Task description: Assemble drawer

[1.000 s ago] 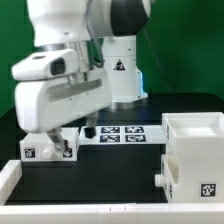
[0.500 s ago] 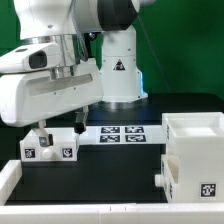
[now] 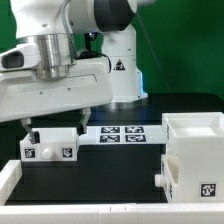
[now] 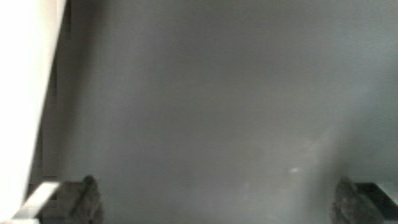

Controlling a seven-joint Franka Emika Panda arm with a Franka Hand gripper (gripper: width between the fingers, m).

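The gripper (image 3: 52,128) hovers jaws apart above a small tray (image 3: 50,146) on the exterior view's left — nothing held. The casing (image 3: 195,155) waits at the opposite edge (probably to receive it).

The exterior view is evenly and brightly lit from above; the white arm (image 3: 60,60) is rendered close to overexposed, with little surface detail retained. The dark worktop (image 3: 120,165) is left almost featureless, and soft shadows are cast under the arm. Fine detail is lost to low resolution, and the nearest parts appear soft. The wrist view is dim, grey and strongly blurred, with only a pale strip seen at one edge.
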